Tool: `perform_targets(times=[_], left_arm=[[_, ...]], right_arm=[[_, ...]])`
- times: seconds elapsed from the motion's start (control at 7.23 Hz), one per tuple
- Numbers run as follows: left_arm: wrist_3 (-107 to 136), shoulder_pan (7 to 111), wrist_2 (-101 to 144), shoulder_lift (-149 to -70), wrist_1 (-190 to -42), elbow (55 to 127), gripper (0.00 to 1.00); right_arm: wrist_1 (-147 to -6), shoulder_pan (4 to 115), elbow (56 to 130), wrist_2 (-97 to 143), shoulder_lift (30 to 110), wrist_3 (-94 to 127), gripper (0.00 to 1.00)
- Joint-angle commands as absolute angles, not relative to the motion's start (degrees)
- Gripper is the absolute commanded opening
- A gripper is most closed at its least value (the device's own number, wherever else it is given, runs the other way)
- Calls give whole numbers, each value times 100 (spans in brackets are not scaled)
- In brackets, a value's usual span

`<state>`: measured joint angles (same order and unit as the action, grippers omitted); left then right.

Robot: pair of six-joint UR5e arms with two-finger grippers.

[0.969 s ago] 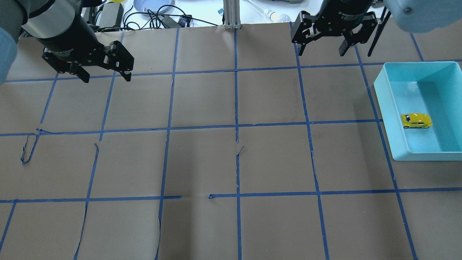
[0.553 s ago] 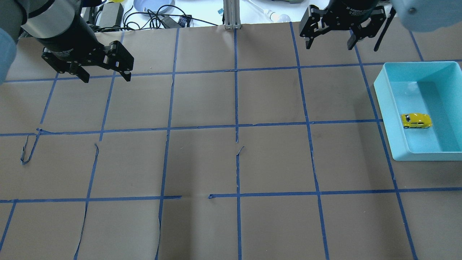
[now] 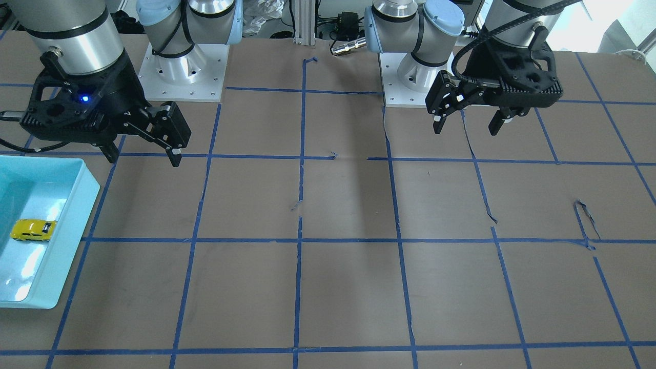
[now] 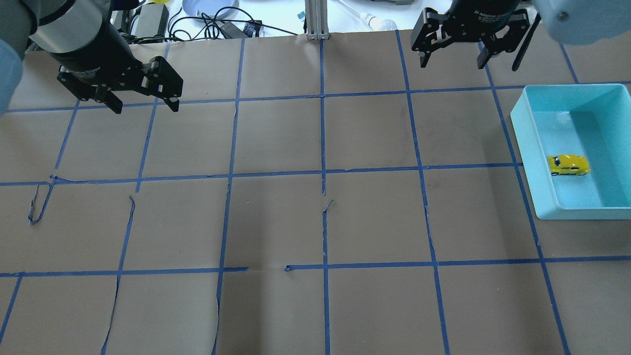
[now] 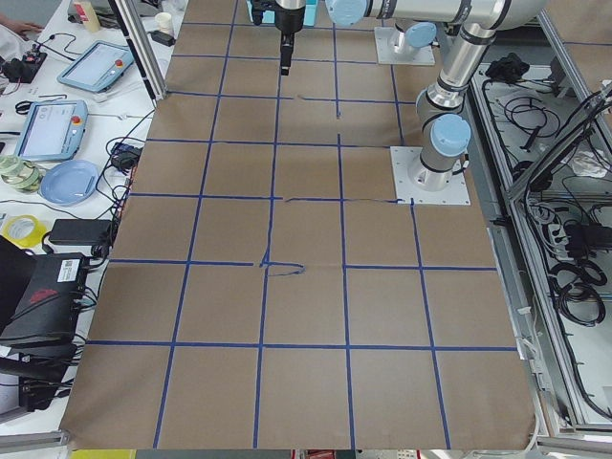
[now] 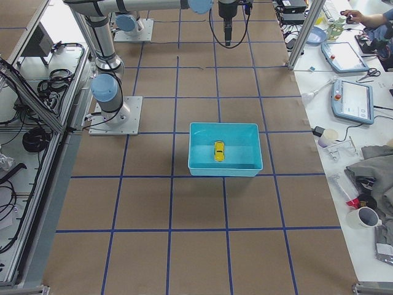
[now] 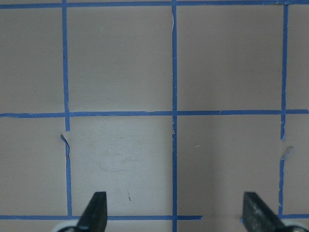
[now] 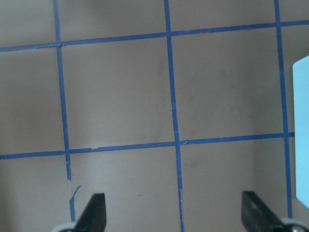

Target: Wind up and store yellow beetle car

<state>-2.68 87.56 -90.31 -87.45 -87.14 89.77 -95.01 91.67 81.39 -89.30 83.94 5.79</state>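
Observation:
The yellow beetle car [image 4: 568,165] lies on the floor of a light-blue bin [image 4: 535,167] at the table's right side. It also shows in the front-facing view [image 3: 33,229] and the right exterior view [image 6: 218,150]. My right gripper [image 4: 452,64] hangs open and empty over the far edge of the table, well away from the bin. My left gripper [image 4: 146,107] hangs open and empty over the far left squares. Both wrist views show spread fingertips over bare paper, the left [image 7: 175,212] and the right [image 8: 175,212].
Brown paper with a blue tape grid covers the table [image 4: 320,222]. The bin's edge [image 8: 301,130] shows at the right of the right wrist view. Cables, a blue plate [image 4: 207,7] and a metal post [image 4: 316,19] lie beyond the far edge.
My right gripper has moved away toward the table's far edge and slightly right, staying open. The left gripper and the car have not moved.

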Motion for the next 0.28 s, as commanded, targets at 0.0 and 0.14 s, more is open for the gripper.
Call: perform_targets(times=[0.0,0.14], left_arm=[[-290,8763,-9018,-8745,-8710,8982,100],[-290,8763,-9018,-8736,-8710,8974,100]], right_arm=[[-9492,9167,8147,-8930,8394,580,100],[-9483,9167,8156,-8938,8394,580,100]])
